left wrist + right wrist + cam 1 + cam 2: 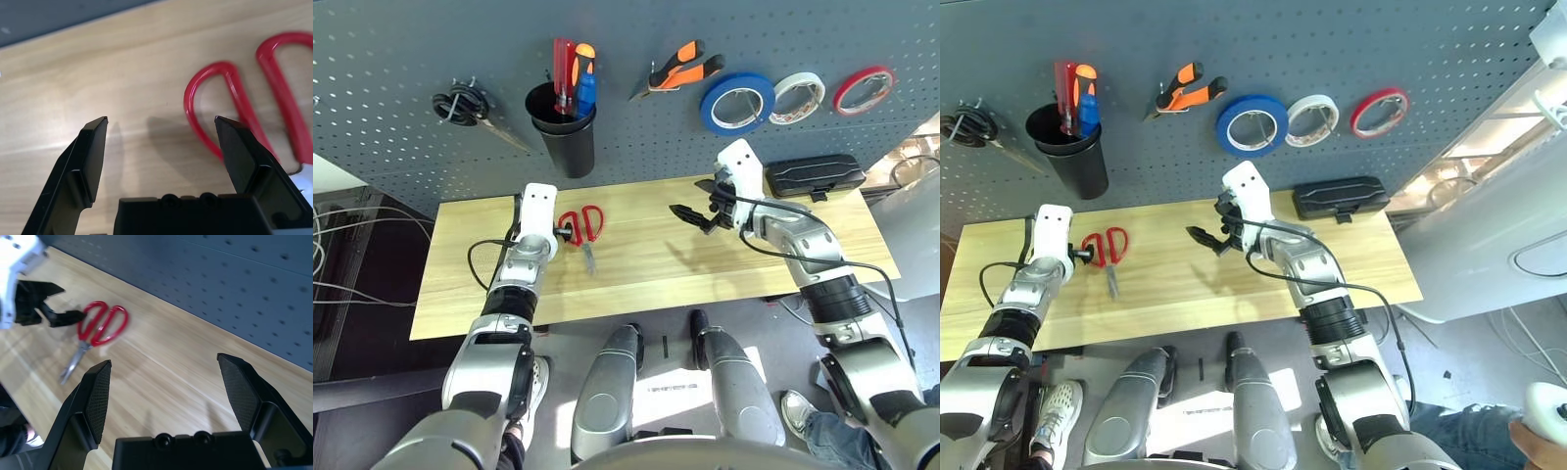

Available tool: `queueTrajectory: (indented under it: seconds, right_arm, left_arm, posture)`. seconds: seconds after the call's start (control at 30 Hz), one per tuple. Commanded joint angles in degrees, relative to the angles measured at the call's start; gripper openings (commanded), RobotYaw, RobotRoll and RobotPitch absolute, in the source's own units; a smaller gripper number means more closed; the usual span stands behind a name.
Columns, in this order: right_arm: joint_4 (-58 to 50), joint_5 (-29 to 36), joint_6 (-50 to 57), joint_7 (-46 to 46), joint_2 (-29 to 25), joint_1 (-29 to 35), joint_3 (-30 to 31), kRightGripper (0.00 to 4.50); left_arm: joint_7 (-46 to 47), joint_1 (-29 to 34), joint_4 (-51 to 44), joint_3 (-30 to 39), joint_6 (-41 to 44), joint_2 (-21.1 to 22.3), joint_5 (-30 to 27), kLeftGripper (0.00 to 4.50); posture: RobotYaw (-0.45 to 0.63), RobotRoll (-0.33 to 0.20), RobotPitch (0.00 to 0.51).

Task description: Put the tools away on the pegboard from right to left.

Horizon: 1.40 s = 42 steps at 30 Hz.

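Left wrist view: the left gripper [161,128] holds its fingers wide over bare wood, one fingertip overlapping a red loop of the red-handled scissors [244,112]; whether it touches cannot be told.
Right wrist view: the right gripper [164,374] also stands wide apart and holds nothing, looking along the table [161,357] at the scissors and the other gripper beside them, with the pegboard [220,279] rising behind.
Head views: both arms at once, the left gripper [570,233] at centre left against the scissors' handles, the right gripper [690,215] right of centre above the table [646,264].
Scissors: lying flat at centre left of the table, red loops toward the pegboard, metal blades shut and pointing to the near edge.
Pegboard: the blue tape roll [737,103] hangs at upper right beside a white tape roll [798,97] and a red tape roll [863,90]; the orange-and-black-handled pliers [680,69] hang at upper centre.
Black cup [563,127]: mounted at upper left, holding the slim blue-handled screwdriver [585,93] with a red screwdriver [563,70] and an orange screwdriver [584,54], handles up.
Far upper left: black scissors [460,105] on a hook.
Table, right end: a closed black case [815,176].
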Motion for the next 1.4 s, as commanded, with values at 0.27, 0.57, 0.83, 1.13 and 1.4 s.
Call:
queueTrajectory:
  seconds: [0.27, 0.57, 0.83, 1.13, 1.4]
  right_arm:
    - [-0.7, -0.2, -0.3, 1.2, -0.1, 0.9, 1.2, 4.5]
    - [0.3, -0.3, -1.2, 0.8, 0.2, 0.5, 0.7, 4.5]
    - [0.8, -0.4, -2.0, 0.7, 0.2, 0.3, 0.7, 4.5]
    - [0.9, -0.4, -3.2, 1.2, 0.3, 0.3, 1.0, 4.5]
    - [-0.2, 0.1, -3.8, 2.5, 0.1, 0.1, 1.2, 4.5]
  left_arm:
    - [-3.2, -5.9, 11.9, 1.5, 6.9, -2.1, -2.8, 3.55]
    - [-8.6, -6.7, 11.9, 0.8, 11.6, -3.6, -3.1, 0.6]
    - [-6.9, -3.1, 3.3, 2.2, 8.3, -4.3, -4.2, 0.01]
    - [-6.5, 10.8, -24.3, 5.9, 0.9, -4.4, -8.2, 0.01]
    - [-10.5, 23.9, -44.3, 6.2, -8.7, -1.3, -8.2, 0.01]
  posture:
    - [0.13, 0.0, 0.308]
    - [0.13, 0.0, 0.308]
    - [0.13, 0.0, 0.303]
    - [0.15, 0.0, 0.298]
    - [0.17, 0.0, 0.297]
